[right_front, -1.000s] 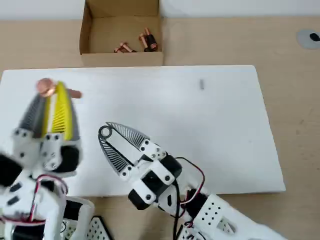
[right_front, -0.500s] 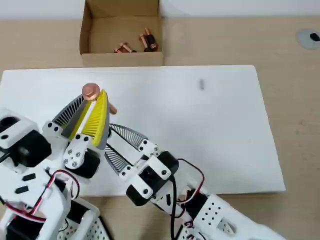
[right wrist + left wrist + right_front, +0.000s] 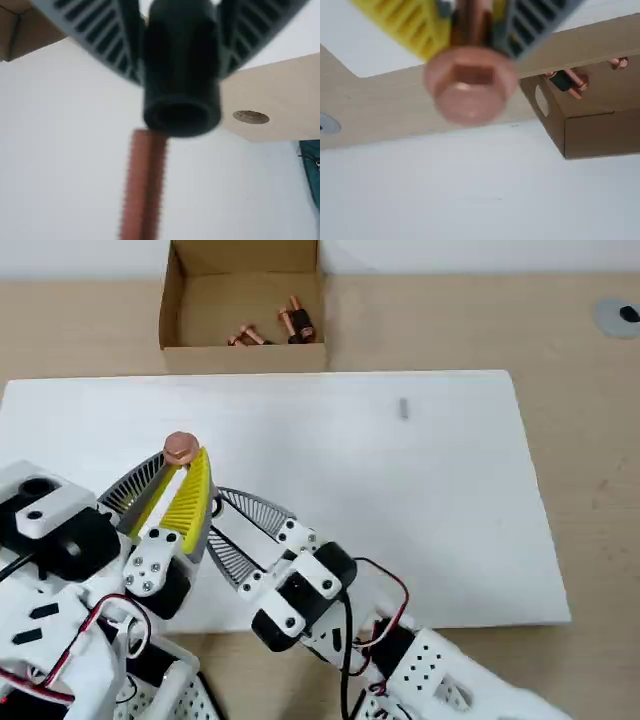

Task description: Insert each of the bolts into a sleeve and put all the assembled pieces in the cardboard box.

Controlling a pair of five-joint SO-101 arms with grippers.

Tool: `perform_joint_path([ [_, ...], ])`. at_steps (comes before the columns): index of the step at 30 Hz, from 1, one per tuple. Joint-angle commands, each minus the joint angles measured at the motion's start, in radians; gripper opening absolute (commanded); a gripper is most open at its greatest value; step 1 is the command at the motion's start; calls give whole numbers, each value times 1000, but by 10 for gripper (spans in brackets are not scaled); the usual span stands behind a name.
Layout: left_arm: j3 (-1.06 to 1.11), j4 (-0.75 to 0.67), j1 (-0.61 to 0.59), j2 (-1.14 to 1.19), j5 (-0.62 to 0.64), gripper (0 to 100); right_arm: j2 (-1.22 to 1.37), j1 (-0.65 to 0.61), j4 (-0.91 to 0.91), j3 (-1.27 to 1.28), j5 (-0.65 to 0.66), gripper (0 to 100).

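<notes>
Left claw (image 3: 180,465), low on the left of the high view, is clamped on a copper bolt (image 3: 180,447). The bolt's round head sticks out past the yellow and grey fingers. Right claw (image 3: 182,50), just beside it, is squeezed on a black sleeve (image 3: 182,95). The bolt's screw end sits just beside the sleeve's open hole. Both hang over the white board (image 3: 400,500) on the tan surface (image 3: 590,440). Up top, the cardboard box (image 3: 172,300) has finished pieces (image 3: 297,322) inside.
</notes>
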Motion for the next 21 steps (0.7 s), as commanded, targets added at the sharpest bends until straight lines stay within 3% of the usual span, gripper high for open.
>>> perform_joint_path([
  [1,-52,2,12,8,-8,4,-25,-7,2,-1,-8,9],
  [21,-52,63,18,10,-95,4,-25,-5,49,-1,-8,9],
])
